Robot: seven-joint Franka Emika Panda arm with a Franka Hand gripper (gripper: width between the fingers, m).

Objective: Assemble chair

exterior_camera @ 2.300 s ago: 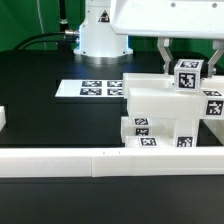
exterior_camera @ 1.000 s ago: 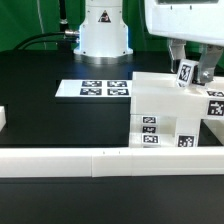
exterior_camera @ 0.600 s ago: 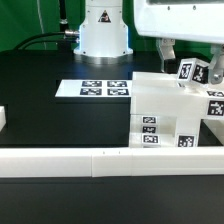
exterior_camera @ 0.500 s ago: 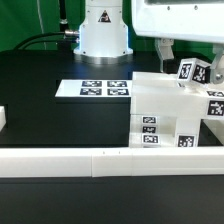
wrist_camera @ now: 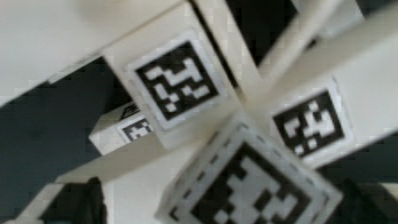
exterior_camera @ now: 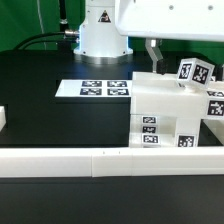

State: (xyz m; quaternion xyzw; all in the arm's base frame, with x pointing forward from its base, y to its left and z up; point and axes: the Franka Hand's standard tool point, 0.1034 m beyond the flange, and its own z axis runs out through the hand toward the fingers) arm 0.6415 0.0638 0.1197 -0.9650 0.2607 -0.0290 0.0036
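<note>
Exterior view puts the half-built chair [exterior_camera: 165, 110] on the black table [exterior_camera: 50, 120], at the exterior view's right, just behind the low white wall [exterior_camera: 100, 158]. It is a stack of chunky white blocks with a short, cube-shaped post [exterior_camera: 188, 72] sitting slightly tilted on top. The gripper [exterior_camera: 172, 50] hangs above that post. I can make out both dark fingers, one on each side of the post, the right one partly hidden. The jaws stand open, and nothing looks gripped.

My guess is that the post is not yet fully screwed in and the job now is to turn back and grip it again. I would turn back at this height, with no sideways drift, so that no finger clips the post or shifts the stack.

As for labels, I find no words or brand. There are only black-and-white square tags on the chair's faces, seen close and blurred in the wrist view [wrist_camera: 178, 85]. More tags sit on the marker board [exterior_camera: 100, 88], which lies flat, well apart from the chair.
</note>
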